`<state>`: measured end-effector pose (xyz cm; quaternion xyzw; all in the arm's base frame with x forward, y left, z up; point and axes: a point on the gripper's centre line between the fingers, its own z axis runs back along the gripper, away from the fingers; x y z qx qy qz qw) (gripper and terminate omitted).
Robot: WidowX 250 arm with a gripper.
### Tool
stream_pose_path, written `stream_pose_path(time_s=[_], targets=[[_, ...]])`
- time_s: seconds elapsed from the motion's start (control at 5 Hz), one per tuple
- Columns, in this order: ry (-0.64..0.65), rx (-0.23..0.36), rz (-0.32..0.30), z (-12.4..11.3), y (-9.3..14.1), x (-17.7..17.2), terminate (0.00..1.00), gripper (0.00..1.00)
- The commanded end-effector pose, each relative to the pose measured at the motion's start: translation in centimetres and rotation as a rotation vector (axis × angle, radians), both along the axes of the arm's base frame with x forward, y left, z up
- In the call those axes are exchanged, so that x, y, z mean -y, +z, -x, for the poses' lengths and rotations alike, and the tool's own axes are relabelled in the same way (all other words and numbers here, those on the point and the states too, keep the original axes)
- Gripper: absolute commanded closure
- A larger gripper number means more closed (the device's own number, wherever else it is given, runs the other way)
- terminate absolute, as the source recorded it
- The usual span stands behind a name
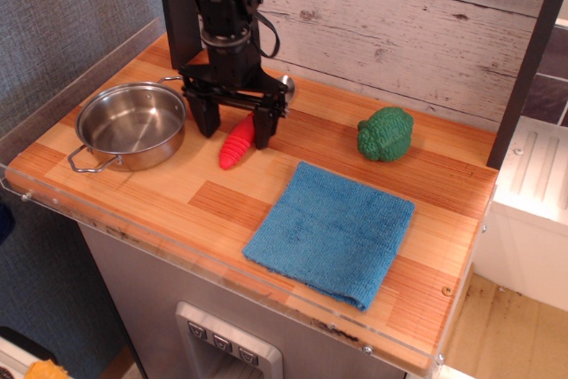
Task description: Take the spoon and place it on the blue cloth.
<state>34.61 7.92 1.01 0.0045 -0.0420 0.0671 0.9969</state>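
Note:
The spoon (236, 145) lies on the wooden counter, its red ribbed handle pointing toward the front and its silver bowl mostly hidden behind the arm. My black gripper (236, 130) has come down over the handle, open, with one finger on each side of it, fingertips close to the counter. The blue cloth (331, 230) lies flat on the counter to the front right of the spoon, apart from it.
A steel pot (131, 124) stands left of the gripper, close to its left finger. A green bumpy vegetable toy (385, 134) sits at the back right. A clear plastic rim (177, 250) runs along the counter's front edge. A plank wall stands behind.

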Motion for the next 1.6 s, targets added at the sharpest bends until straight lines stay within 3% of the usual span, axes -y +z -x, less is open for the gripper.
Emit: stream_pose_path(time_s=[0.0, 0.4, 0.8, 1.0, 1.4], targets=[[-0.041, 0.047, 0.040, -1.1, -0.6, 1.0, 0.00, 1.00], [-0.051, 0.061, 0.035, -0.8, 0.3, 0.9, 0.00, 1.00], [-0.095, 0.145, 0.086, 1.2, 7.7, 4.5, 0.00, 1.00], [-0.149, 0.104, 0.140, 4.3, 9.0, 7.2, 0.00, 1.00], [-0.223, 0.039, 0.123, 8.0, 4.6, 11.2, 0.00, 1.00]])
